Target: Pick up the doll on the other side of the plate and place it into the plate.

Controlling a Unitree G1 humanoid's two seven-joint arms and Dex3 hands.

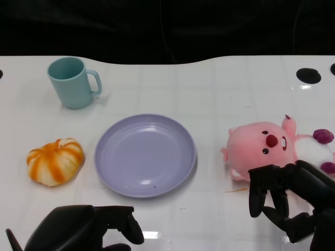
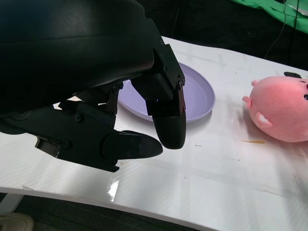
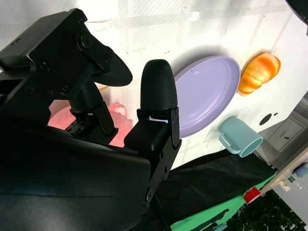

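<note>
since the right hand (image 1: 285, 201) hovers nearly closed by the pink doll (image 1: 261, 149), a shallow grab could let it slip short of the plate (image 1: 145, 155).

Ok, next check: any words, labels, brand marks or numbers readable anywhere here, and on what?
None can be read.
Mug, plate, pumpkin toy and pink doll: plain, no print showing.
Both hands: black shells, no marking visible.
Red tag off the table, right wrist view: too small to tell.
</note>
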